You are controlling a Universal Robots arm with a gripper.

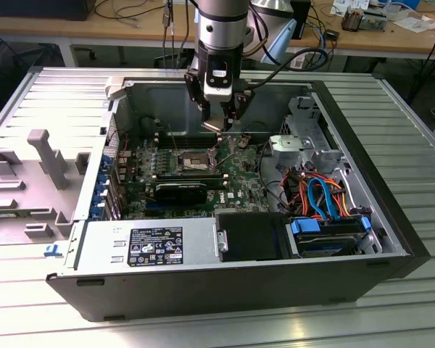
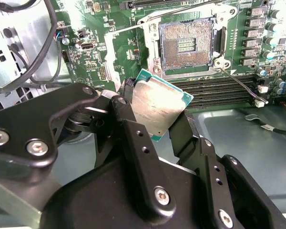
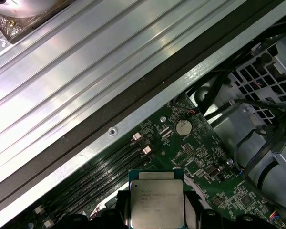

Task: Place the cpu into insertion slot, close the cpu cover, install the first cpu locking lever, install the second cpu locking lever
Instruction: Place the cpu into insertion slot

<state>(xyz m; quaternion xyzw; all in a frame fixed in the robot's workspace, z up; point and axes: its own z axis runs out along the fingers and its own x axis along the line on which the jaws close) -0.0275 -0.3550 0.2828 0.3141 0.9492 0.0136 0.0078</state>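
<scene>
End effector (image 2: 154, 112) was clamped on opposite edges of the cpu (image 2: 161, 101), held above the board, near the uncovered insertion slot (image 2: 186, 45). The chip was judged light, rigid and fragile underneath, so an edge grip suited it.

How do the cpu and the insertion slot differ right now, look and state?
1. The cpu is held in the gripper, off the green board; the insertion slot sits fixed in it.
2. The cpu shows a plain silvery-grey metal top; the insertion slot shows a tan-gold contact field inside a silvery rim.
3. The cpu hangs tilted; the insertion slot lies flat, empty.
Shared: both square, seemingly alike in footprint.
</scene>
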